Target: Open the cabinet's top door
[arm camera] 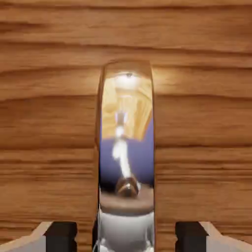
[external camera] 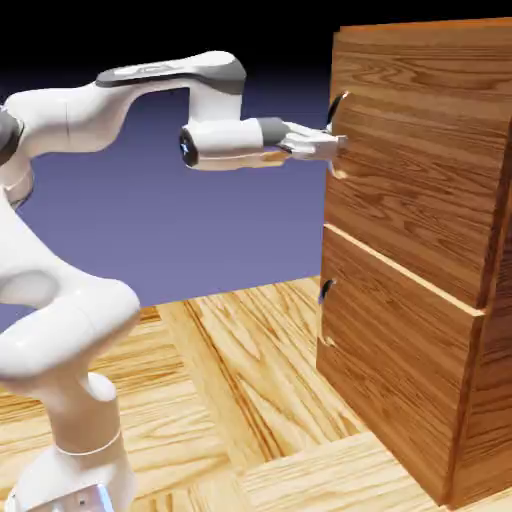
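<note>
We see the cabinet (external camera: 420,250) standing on the right of the wooden worktop (external camera: 250,380), a tall box of reddish-brown wood grain with two front panels stacked one above the other. The top door (external camera: 415,170) is the upper panel, and its curved silver handle (external camera: 337,112) sits at the panel's left edge, near the top. The lower panel (external camera: 395,380) carries a small dark handle (external camera: 325,290) on the same edge. Both panels appear flush with the cabinet front.

The white arm (external camera: 120,95) rises from the lower left and reaches level to the right, so that the hand (external camera: 335,145) meets the top door right at the silver handle. In the hand view, wood grain fills the picture and the handle (arm camera: 127,147) stands upright in the middle, mirror-bright, running down between the two grey fingertips (arm camera: 61,236) at the bottom edge. There the fingertips show apart on either side of the handle, with wood visible between each tip and the metal; we take the hand to be open around the handle, not yet closed on it.
</note>
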Controlling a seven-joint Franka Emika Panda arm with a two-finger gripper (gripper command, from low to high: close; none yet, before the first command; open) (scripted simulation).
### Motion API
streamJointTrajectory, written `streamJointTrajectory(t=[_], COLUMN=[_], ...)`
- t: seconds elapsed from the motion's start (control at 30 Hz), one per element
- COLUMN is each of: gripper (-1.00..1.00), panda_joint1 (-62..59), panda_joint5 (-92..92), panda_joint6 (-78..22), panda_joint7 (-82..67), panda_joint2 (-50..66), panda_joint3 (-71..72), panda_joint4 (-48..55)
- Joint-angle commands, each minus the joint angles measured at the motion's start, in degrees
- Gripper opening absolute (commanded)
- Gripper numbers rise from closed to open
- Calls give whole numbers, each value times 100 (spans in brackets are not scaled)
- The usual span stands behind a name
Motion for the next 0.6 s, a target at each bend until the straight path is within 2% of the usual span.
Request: streamJointTrajectory(t=[0.0,0.3,0.57], gripper=[-100,-100,-100], panda_joint1=[208,2078,3554], panda_joint5=[-94,-1346,-3207], panda_joint6=[-82,-726,-1284], panda_joint7=[10,327,1087], panda_joint2=[-22,-458,-1338], panda_joint3=[-160,-1732,-3298], panda_joint4=[-145,-1420,-2521])
